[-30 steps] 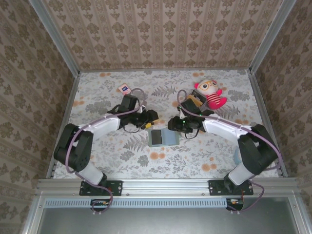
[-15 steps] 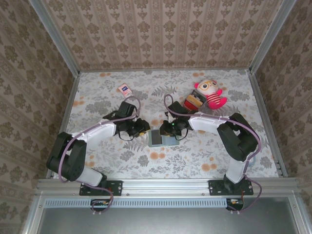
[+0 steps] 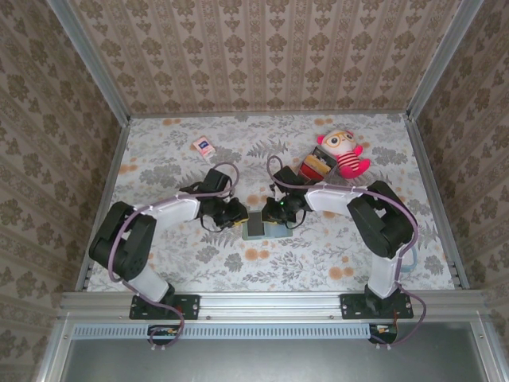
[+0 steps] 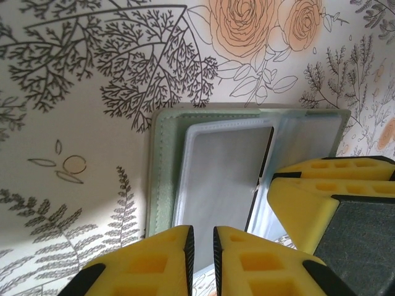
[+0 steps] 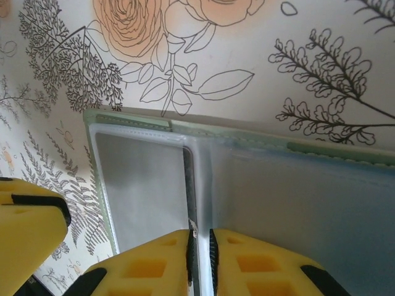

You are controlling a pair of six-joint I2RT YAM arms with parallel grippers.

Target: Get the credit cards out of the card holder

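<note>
- State: the holder [image 4: 222, 166] lies open on the table [image 4: 92, 61], between the two grippers. Clouded plastic hides whether cards sit inside.
- Left gripper [image 4: 202, 237]: jaws nearly pressed together at the holder's near edge. A grip on anything cannot be confirmed.
- Right gripper [image 5: 199, 239]: jaws stand slightly open over the clear sleeve [image 5: 142, 179] at the fold.
- Risk: the pull acts on the sleeve, not on a card. Likely result: the whole holder lifts, or the sleeve stretches.
- Risk: nothing pins the holder flat. Likely result: the soft panels slide or fold shut during extraction.
- Risk: the fingers [image 4: 308, 203] of both grippers stand just beside each other. Likely result: contact on any sideways move.
- Risk: a thin, stiff card held in a shallow pinch. Likely result: it slips or flicks away.
</note>
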